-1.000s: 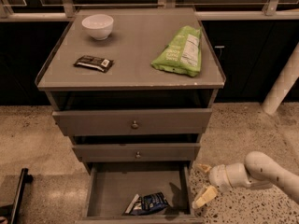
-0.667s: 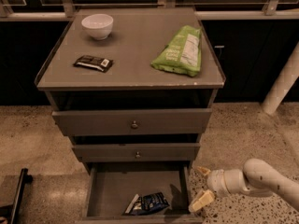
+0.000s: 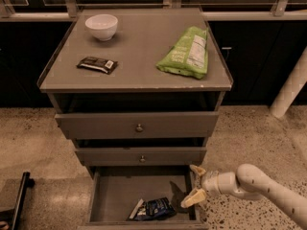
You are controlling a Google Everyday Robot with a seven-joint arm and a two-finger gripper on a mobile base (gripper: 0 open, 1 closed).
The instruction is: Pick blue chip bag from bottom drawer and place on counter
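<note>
The blue chip bag (image 3: 152, 209), dark blue with a white end, lies flat near the front of the pulled-out bottom drawer (image 3: 110, 190). My gripper (image 3: 195, 185) is open, on a white arm coming from the right, at the drawer's right wall, right of and a little above the bag, not touching it. One yellowish finger (image 3: 196, 170) is higher, the other finger (image 3: 193, 198) is lower. The counter (image 3: 139, 56) above is the grey top of the cabinet.
On the counter stand a white bowl (image 3: 101, 26), a dark brown bar wrapper (image 3: 97, 64) and a light-green bag (image 3: 187, 53). Two upper drawers with knobs (image 3: 139, 127) are shut. A white post (image 3: 291, 87) stands at right, a black bar (image 3: 19, 198) at lower left.
The gripper has moved slightly left and down along the drawer's right side, nearer the bag. The bag and the counter items have not moved.
</note>
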